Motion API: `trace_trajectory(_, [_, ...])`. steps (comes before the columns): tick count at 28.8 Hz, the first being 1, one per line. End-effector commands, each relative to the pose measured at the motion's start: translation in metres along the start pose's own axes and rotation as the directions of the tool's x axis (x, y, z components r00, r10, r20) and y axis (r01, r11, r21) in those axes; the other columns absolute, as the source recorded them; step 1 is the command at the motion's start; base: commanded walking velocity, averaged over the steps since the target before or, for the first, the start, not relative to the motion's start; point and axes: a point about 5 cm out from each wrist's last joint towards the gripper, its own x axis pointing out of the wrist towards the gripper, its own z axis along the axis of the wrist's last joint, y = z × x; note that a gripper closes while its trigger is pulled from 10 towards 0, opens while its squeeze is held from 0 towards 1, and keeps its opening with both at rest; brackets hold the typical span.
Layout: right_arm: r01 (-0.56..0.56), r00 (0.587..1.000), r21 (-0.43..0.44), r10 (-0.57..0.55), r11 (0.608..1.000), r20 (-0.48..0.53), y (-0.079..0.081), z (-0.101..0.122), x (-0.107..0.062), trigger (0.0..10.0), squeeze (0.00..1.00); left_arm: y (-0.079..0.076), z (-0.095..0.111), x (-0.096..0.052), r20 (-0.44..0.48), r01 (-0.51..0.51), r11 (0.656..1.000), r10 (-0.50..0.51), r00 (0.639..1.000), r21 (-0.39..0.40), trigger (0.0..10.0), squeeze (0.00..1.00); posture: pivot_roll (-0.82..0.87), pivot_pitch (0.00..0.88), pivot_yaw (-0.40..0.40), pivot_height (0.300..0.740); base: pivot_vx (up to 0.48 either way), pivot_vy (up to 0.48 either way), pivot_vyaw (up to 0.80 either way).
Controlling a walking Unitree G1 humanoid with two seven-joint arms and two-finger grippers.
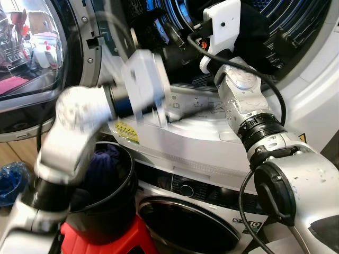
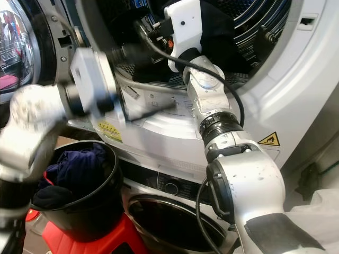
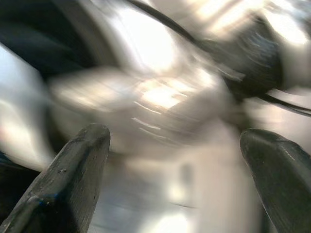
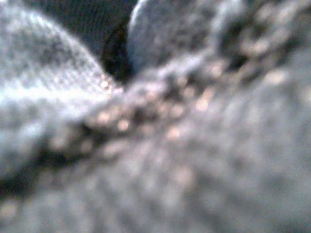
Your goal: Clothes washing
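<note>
Deep inside the upper drum [image 1: 296, 32], my right gripper [image 4: 160, 126] presses dark knit clothing [image 1: 254, 26], fingers unreadable; soft, light, bunch a fold; left gripper [image 3: 170, 160] spread wide, empty.

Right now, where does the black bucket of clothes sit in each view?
Left eye view: the black bucket is at lower left, standing on the red stool.
Right eye view: lower left again, dark clothes inside.
Left wrist view: blurred silver shapes; the bucket cannot be made out.
Right wrist view: close grey fabric; the bucket cannot be made out.
Shared landmark: the yellow sticker on the washer, just above the bucket's rim in both eye views.
</note>
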Motion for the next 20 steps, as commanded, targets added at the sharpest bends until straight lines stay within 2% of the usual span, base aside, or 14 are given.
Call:
trace_trajectory(1, [-0.003, 0.999, -0.020, 0.004, 1.000, 0.034, 0.003, 0.019, 0.009, 10.0, 0.00, -0.010, -0.003, -0.002, -0.023, -0.001, 1.000, 0.001, 1.000, -0.019, 10.0, 0.00, 0.06, 0.000, 0.040, 0.740, 0.000, 0.000, 0.00])
trace_trajectory(3, [-0.012, 0.999, -0.007, 0.012, 1.000, 0.040, 0.003, 0.020, 0.009, 10.0, 0.00, -0.013, -0.012, -0.007, -0.067, -0.055, 0.998, 0.055, 0.996, -0.006, 10.0, 0.00, 0.06, 0.000, 0.031, 0.740, 0.000, 0.000, 0.00])
trace_trajectory(4, [-0.021, 0.999, -0.003, 0.021, 1.000, 0.040, 0.004, 0.019, 0.009, 10.0, 0.00, -0.010, -0.019, -0.012, -0.120, -0.135, 0.991, 0.136, 0.983, 0.017, 10.0, 0.00, 0.07, 0.000, 0.032, 0.740, 0.000, 0.000, 0.00])
trace_trajectory(6, [-0.020, 0.999, -0.006, 0.020, 1.000, 0.038, 0.005, 0.018, 0.009, 10.0, 0.00, -0.009, -0.022, -0.015, -0.144, -0.169, 0.985, 0.170, 0.975, 0.020, 10.0, 0.00, 0.07, 0.000, 0.033, 0.740, 0.000, 0.000, 0.00])
trace_trajectory(7, [-0.014, 1.000, -0.019, 0.015, 1.000, 0.027, 0.006, 0.018, 0.010, 10.0, 0.00, -0.014, -0.033, -0.018, -0.163, -0.244, 0.967, 0.229, 0.960, -0.078, 10.0, 0.00, 0.07, 0.000, 0.035, 0.740, 0.000, 0.000, 0.00])
trace_trajectory(9, [0.000, 1.000, -0.026, 0.001, 1.000, 0.020, 0.008, 0.022, 0.013, 10.0, 0.00, -0.032, -0.048, -0.017, -0.186, -0.247, 0.951, 0.213, 0.959, -0.185, 10.0, 0.00, 0.07, 0.000, 0.028, 0.740, 0.000, 0.000, 0.00])
trace_trajectory(10, [0.019, 1.000, -0.032, -0.019, 0.999, 0.016, 0.008, 0.027, 0.016, 10.0, 0.00, -0.047, -0.060, -0.015, -0.205, -0.247, 0.937, 0.199, 0.958, -0.248, 10.0, 0.00, 0.07, 0.000, 0.024, 0.740, 0.000, 0.000, 0.00])
trace_trajectory(12, [0.058, 0.998, -0.055, -0.058, 0.997, -0.005, 0.008, 0.030, 0.019, 10.0, 0.00, -0.061, -0.068, -0.013, -0.225, -0.241, 0.931, 0.181, 0.957, -0.275, 10.0, 0.00, 0.08, 0.000, 0.019, 0.740, 0.000, 0.000, 0.00])
trace_trajectory(13, [0.068, 0.997, -0.067, -0.070, 0.995, -0.015, 0.008, 0.030, 0.019, 10.0, 0.00, -0.063, -0.069, -0.012, -0.226, -0.240, 0.930, 0.179, 0.958, -0.279, 10.0, 0.00, 0.08, 0.000, 0.019, 0.740, 0.000, 0.000, 0.00])
trace_trajectory(14, [0.098, 0.992, -0.142, -0.108, 0.985, -0.062, 0.008, 0.028, 0.021, 10.0, 0.00, -0.069, -0.072, -0.007, -0.234, -0.262, 0.916, 0.195, 0.952, -0.304, 10.0, 0.00, 0.10, 0.000, 0.006, 0.740, 0.000, 0.000, 0.00])
trace_trajectory(15, [0.105, 0.990, -0.160, -0.118, 0.982, -0.077, 0.008, 0.027, 0.021, 10.0, 0.00, -0.071, -0.073, -0.005, -0.237, -0.268, 0.913, 0.199, 0.951, -0.307, 10.0, 0.00, 0.11, 0.000, -0.003, 0.740, 0.000, 0.000, 0.00])
trace_trajectory(18, [0.163, 0.977, -0.177, -0.183, 0.971, -0.107, 0.003, 0.024, 0.019, 10.0, 0.00, -0.074, -0.073, -0.001, -0.239, -0.277, 0.908, 0.206, 0.949, -0.315, 10.0, 0.00, 0.12, 0.000, -0.008, 0.740, 0.000, 0.000, 0.00])
trace_trajectory(20, [0.166, 0.976, -0.180, -0.187, 0.970, -0.108, 0.003, 0.024, 0.020, 10.0, 0.00, -0.075, -0.074, 0.000, -0.239, -0.281, 0.907, 0.211, 0.948, -0.314, 10.0, 0.00, 0.12, 0.000, -0.008, 0.740, 0.000, 0.000, 0.00])
